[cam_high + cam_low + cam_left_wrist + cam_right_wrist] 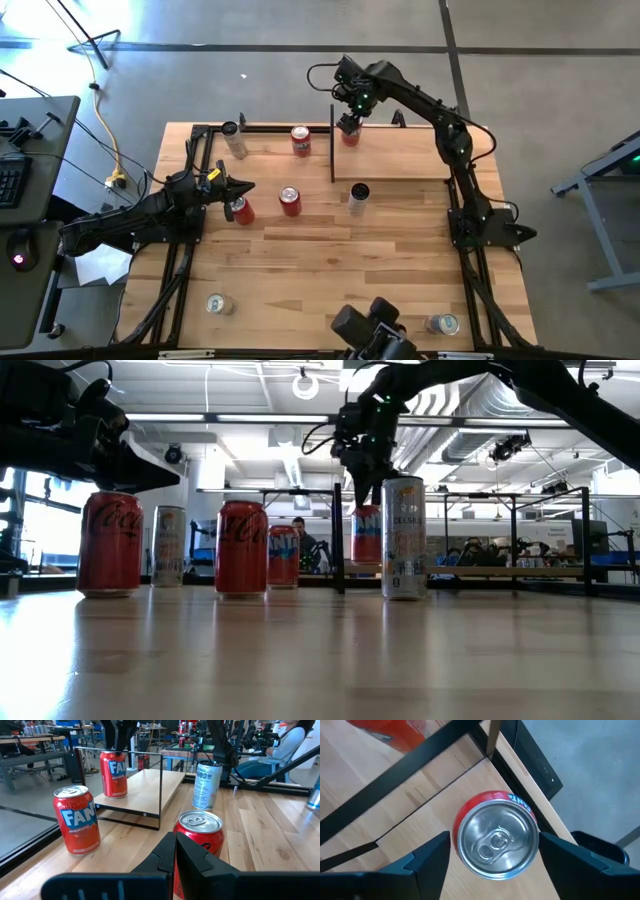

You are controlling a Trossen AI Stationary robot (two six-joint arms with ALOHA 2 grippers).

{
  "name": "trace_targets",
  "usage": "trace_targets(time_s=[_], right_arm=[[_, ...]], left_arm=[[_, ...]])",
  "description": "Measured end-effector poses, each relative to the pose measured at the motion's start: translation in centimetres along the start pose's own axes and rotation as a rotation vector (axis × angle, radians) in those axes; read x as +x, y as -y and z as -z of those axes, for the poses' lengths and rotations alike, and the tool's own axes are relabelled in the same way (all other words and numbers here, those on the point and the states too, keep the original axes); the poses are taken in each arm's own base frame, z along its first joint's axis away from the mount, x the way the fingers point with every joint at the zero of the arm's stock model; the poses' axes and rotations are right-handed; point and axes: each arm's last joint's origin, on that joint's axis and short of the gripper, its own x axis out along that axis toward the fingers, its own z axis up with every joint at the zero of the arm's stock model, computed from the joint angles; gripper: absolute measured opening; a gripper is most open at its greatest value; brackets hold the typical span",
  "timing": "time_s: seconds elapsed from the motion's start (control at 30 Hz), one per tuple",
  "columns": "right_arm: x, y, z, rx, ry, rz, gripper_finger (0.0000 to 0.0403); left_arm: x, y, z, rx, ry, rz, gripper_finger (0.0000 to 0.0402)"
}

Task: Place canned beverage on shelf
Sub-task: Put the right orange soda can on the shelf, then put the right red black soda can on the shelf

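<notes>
Four red cans: one on the shelf [400, 155] at [350, 134], three on the bench [330, 255] at [301, 140], [290, 201], [240, 209]. Four silver cans: [234, 140], [359, 198], [217, 303], [441, 323]. Two arms.

Overhead, table-level, two wrist views; shelf [400, 155] shared

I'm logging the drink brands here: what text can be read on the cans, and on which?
"FAN", cut off: red can beside the shelf.
"FA", cut off: red can on the pale wooden shelf.
"Coca": left red can.
"CELSIUS": tall silver can.
Smaller print: unreadable.
</notes>
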Motion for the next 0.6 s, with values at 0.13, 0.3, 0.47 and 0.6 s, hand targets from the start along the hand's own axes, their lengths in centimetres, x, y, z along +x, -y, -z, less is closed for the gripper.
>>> trace_targets(time_s=[0.13, 0.3, 0.47, 0.6], right_arm=[[-0.5, 0.0, -0.2, -0.021, 0.021, 0.02, 0.0294], [-2.0, -0.3, -0.4, -0.078, 0.075, 0.054, 0.0294], [-4.6, -1.1, 0.2, -0.164, 0.112, 0.117, 0.0294], [-6.2, -1.6, 0.7, -0.183, 0.136, 0.147, 0.0262]], left_arm=[[0.0, 0.0, 0.0, 0.0, 0.0, 0.0, 0.0005], [0.0, 0.0, 0.0, 0.0, 0.0, -0.001, 0.0005], [0.0, 0.0, 0.0, 0.0, 0.0, 0.0, 0.0005], [0.0, 0.0, 0.0, 0.0, 0.0, 0.0, 0.0005]])
